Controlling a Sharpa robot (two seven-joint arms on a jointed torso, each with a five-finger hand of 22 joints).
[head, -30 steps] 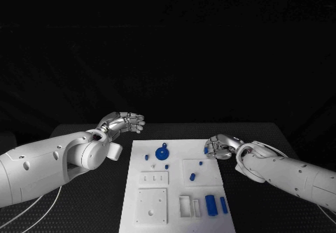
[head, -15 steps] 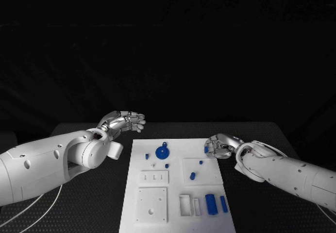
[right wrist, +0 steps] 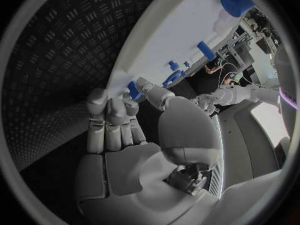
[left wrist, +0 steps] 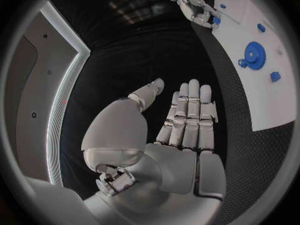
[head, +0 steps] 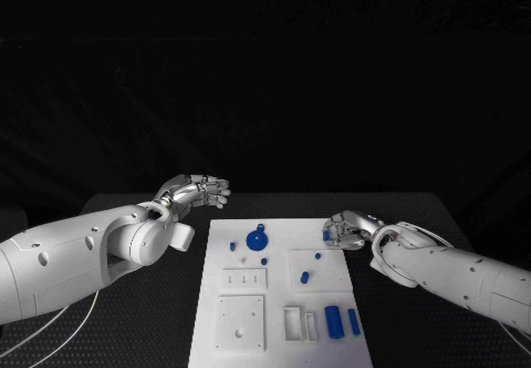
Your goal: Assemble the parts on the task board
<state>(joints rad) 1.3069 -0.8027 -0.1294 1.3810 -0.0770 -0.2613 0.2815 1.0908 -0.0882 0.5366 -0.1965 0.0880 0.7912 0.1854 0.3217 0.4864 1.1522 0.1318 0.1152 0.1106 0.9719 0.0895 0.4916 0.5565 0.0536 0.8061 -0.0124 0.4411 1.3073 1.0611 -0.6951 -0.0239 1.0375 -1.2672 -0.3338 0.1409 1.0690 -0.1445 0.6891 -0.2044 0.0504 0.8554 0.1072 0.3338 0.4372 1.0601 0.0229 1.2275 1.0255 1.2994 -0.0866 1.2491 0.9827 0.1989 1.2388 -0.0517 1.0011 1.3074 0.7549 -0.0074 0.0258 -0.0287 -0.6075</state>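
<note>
Head view: nearest the robot, at the near end of the white board (head: 210, 353), a square plate with holes (head: 240, 325) is seen on the left. Beside it stands an open white box (head: 292, 324), with two blue cylinders (head: 333, 323) lying loose just to its right. Farther up, a small plate with slots (head: 242, 280) sits beside another plate (head: 310, 271) on which a short blue peg (head: 305, 279) and a smaller blue piece (head: 318, 257) are found. Beyond these, a blue gear (head: 257, 243) lies flat, with small blue bits near it.

At the board's far right corner, the right hand (head: 346, 232) is curled over the edge. In the right wrist view a small blue part (right wrist: 134, 90) is seen on the board between the open thumb and fingertips (right wrist: 131, 105), not yet gripped.

The left hand (head: 197, 192) is held above the table, well apart from the board's far left corner. In the left wrist view its fingers (left wrist: 187, 120) are extended side by side, and nothing is held.

Little assembly is judged to be done: most blue pieces lie loose and the slotted plates look unfilled. One part is judged to be about to be gripped; nearly all the fitting is left.
</note>
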